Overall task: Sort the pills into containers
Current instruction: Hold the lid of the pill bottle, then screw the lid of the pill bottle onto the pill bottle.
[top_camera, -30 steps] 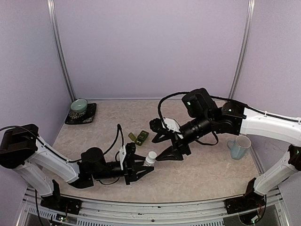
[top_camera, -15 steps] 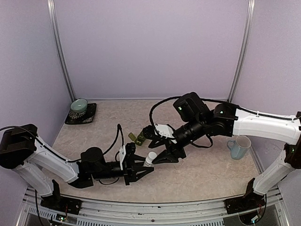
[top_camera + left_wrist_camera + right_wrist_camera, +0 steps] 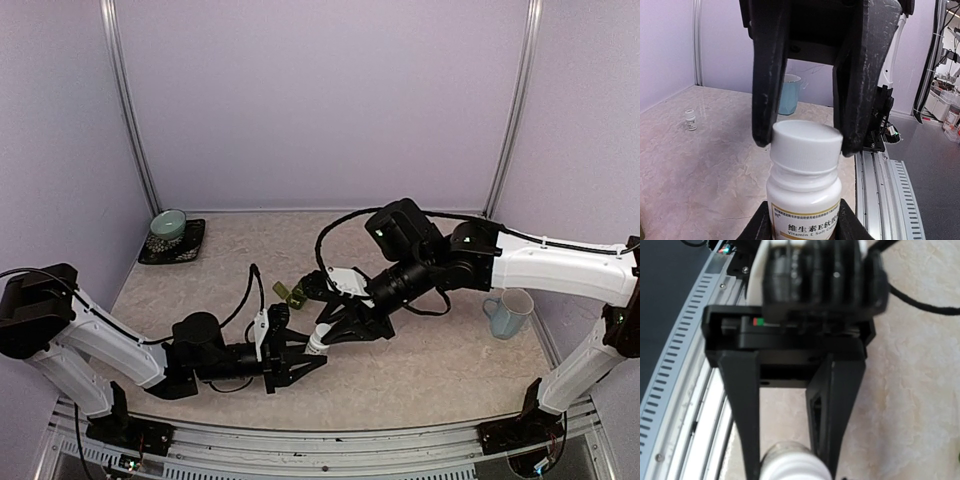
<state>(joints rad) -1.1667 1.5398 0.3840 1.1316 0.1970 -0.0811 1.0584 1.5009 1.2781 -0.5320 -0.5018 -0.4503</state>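
A white pill bottle (image 3: 805,192) with a white screw cap (image 3: 806,144) is held upright at its body by my left gripper (image 3: 805,225), well above the table near the front. My right gripper (image 3: 806,145) comes down from above, and its black fingers (image 3: 765,80) press both sides of the cap. In the top view the two grippers meet at the bottle (image 3: 318,340). The containers (image 3: 294,293), an olive-green strip, lie just behind the bottle, partly covered by the right gripper. The pills are hidden.
A pale blue mug (image 3: 510,312) stands at the right. A pale green bowl (image 3: 168,224) sits on a dark tray at the back left. A small vial (image 3: 689,120) stands on the marbled table. The metal rail (image 3: 890,190) runs along the near edge.
My right gripper has moved left and down onto the bottle, and its fingers have closed on the cap. The left gripper and the bottle have stayed in place.
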